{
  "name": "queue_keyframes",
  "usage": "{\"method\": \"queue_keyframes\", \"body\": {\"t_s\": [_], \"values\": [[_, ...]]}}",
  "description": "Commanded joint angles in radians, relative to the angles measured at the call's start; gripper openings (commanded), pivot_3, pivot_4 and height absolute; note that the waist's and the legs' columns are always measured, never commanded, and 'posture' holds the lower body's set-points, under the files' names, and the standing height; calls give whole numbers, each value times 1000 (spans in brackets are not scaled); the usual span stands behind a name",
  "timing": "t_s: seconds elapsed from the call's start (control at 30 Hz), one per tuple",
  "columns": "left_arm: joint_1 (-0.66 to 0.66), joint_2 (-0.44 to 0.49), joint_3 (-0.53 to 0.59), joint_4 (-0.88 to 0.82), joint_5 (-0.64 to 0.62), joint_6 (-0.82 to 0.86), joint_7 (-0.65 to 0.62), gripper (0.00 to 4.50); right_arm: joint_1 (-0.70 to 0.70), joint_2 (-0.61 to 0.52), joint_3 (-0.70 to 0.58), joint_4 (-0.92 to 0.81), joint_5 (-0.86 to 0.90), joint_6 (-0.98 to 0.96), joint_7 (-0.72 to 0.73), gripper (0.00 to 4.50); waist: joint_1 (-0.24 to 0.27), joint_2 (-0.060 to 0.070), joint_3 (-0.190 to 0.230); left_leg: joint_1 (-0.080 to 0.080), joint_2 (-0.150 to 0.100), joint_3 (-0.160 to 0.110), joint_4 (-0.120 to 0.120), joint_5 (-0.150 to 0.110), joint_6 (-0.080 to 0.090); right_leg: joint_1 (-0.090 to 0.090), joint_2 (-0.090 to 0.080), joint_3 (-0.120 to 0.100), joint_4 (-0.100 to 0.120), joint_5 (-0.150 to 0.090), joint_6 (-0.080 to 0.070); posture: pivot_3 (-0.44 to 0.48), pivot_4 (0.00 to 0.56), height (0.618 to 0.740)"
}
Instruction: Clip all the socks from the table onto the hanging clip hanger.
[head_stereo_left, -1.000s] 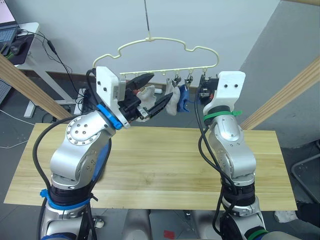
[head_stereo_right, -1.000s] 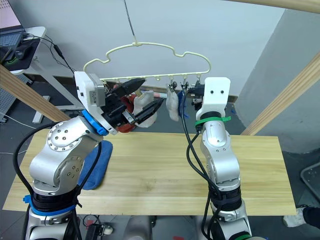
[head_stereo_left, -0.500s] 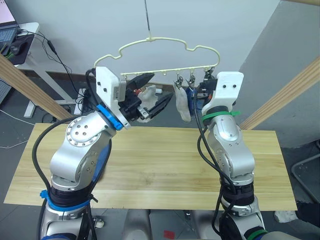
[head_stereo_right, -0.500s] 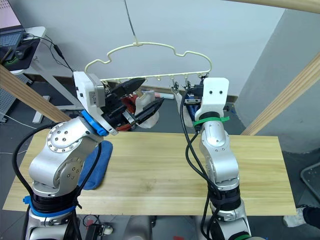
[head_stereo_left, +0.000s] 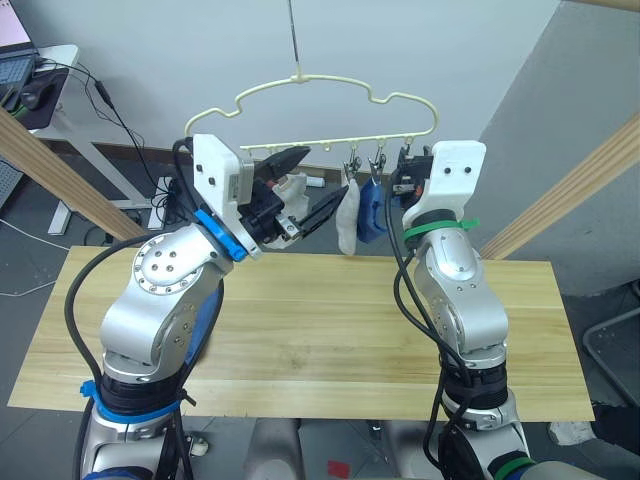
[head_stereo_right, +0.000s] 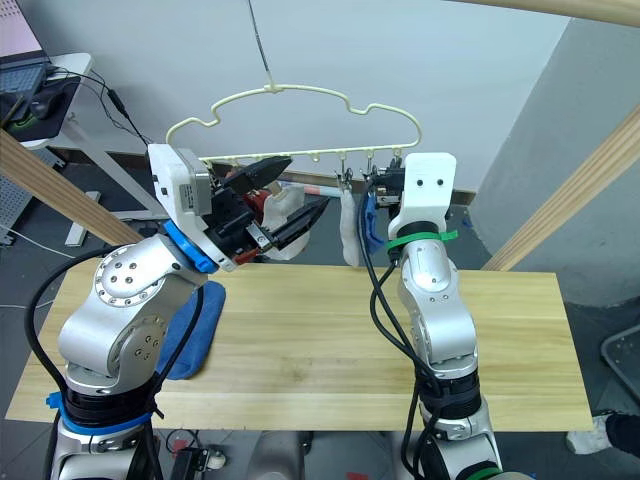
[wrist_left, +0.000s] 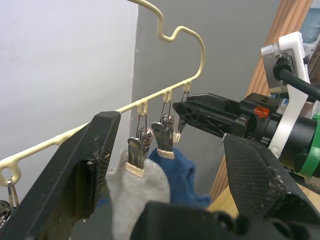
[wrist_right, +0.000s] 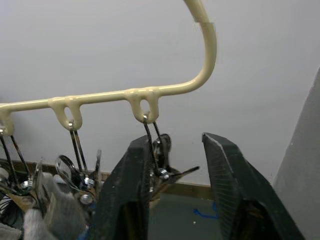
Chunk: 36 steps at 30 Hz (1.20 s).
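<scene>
Fingers of right gripper (wrist_right: 175, 165) straddle end clip (wrist_right: 161, 165); blue sock (head_stereo_left: 368, 212) hangs beside.

wooden pole (head_stereo_left: 50, 165) at 9 o'clock | second wooden pole (head_stereo_left: 575, 190) at 3 o'clock | side desk (head_stereo_left: 50, 75) with cables at 10 o'clock

Both arms raised, left tool (head_stereo_left: 300, 190) parted, right tool (wrist_right: 175, 175) parted

Pale yellow wavy wire clip hanger (head_stereo_left: 330, 105) hangs above the light wooden plank worktop (head_stereo_left: 300, 330). Light grey knit sock (head_stereo_left: 347, 222) and blue knit sock (head_stereo_left: 368, 212) hang clipped side by side. Left gripper (head_stereo_left: 303, 187) open just beside them; right gripper (head_stereo_left: 408, 172) at the end clip.
</scene>
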Motion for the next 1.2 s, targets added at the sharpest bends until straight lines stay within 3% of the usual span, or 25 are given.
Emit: {"method": "queue_keyframes", "body": {"t_s": [0.03,0.27,1.2], "values": [[2,6,4,-49,5,-27,-1,3732,-15,20,1,-18,2,-25,-2,1624,0,0,0,0,0,0,0,0,0,0,0,0,0,0,0,93,348,740],[-1,5,2,-52,9,-27,4,3732,-31,77,-44,32,29,-20,-43,1624,2,0,0,0,0,0,0,0,0,0,0,0,0,0,0,95,347,740],[-6,4,-5,-59,19,-32,5,3732,-118,71,-46,127,35,-99,-66,1624,4,0,0,0,0,0,0,0,0,0,-1,-1,0,0,0,105,347,740]]}}
